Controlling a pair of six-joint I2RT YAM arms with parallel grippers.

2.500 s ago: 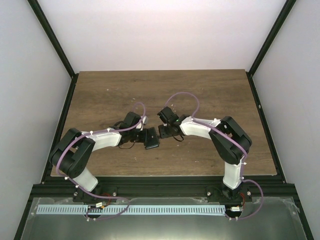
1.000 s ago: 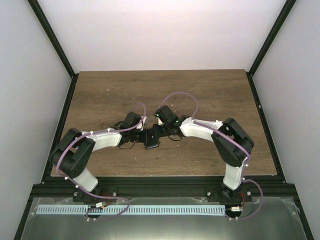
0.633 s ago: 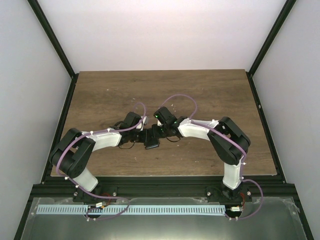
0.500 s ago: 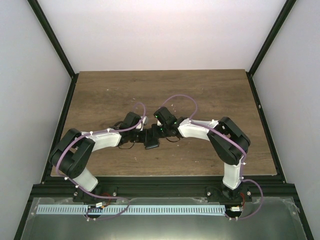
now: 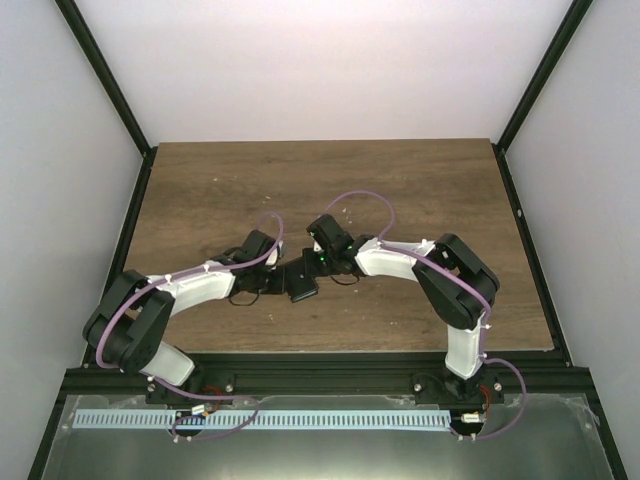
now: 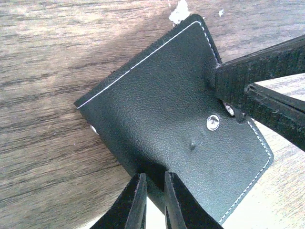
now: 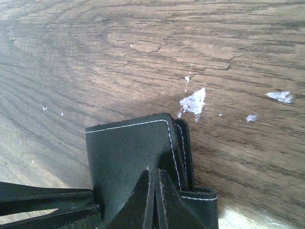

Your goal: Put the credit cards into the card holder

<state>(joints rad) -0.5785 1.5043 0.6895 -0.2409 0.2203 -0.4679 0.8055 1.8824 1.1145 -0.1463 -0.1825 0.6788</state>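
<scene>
card holder (image 6: 162, 114) pinched at two edges by left gripper (image 6: 155, 179) and right gripper (image 7: 155, 180), both arms bent inward.

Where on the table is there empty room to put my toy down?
The far half of the table, between the arms and the back edge, is bare wood. The near strip between the two arm bases is bare too. The middle is crowded: the left gripper and the right gripper both pinch the card holder there.

The left arm (image 5: 195, 287) has pulled back leftward, and the right fingers (image 6: 267, 71) have reached the card holder (image 6: 167, 124).
</scene>
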